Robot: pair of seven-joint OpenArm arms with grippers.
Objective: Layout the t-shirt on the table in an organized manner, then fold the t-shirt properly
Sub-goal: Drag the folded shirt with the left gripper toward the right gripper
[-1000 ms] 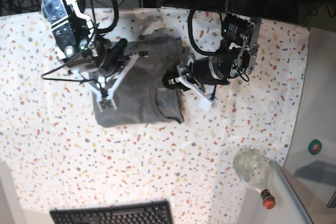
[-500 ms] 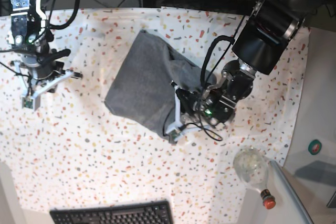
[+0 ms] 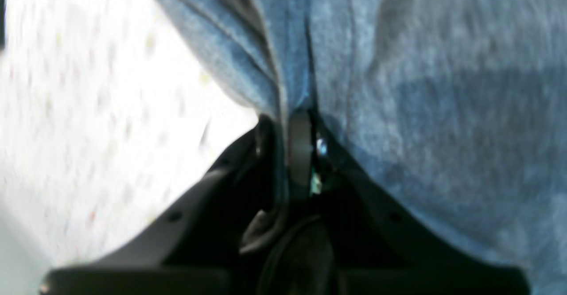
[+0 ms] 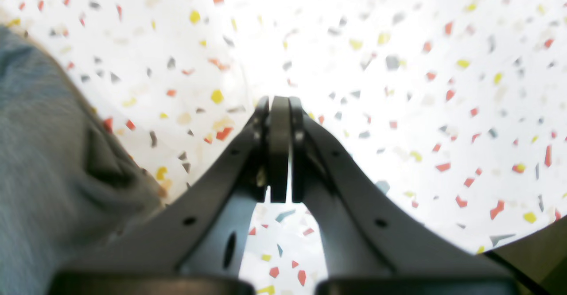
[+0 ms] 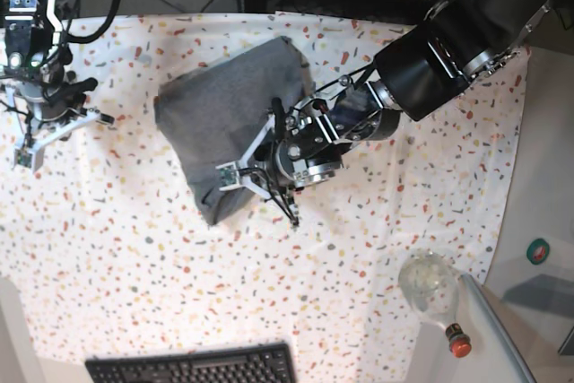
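Grey t-shirt [image 5: 224, 118] bunched into a compact, roughly folded mass on the speckled table [image 5: 134, 248], lying toward the far middle of the cloth, 1 corner raised near the top edge. Left gripper [image 5: 260, 168] low over the near right edge of the t-shirt, fingers pinched tight on a fold of the fabric; in the left wrist view [image 3: 301, 153] cloth bunched between the dark fingers, grey knit filling most of the picture, blurred, with a strip of pale table at left. Right gripper [image 5: 40, 136] well apart from the garment, over the bare table near the left edge in the base view, pressed together on nothing; in the right wrist view [image 4: 280, 149] both pads touching, flecked cloth beneath, and a fold of the t-shirt [image 4: 48, 162] visible at the left margin. Near the front edge, a black keyboard [image 5: 193, 367]; at the right front corner, a clear bottle [image 5: 435, 293] with an orange cap, lying on its side.
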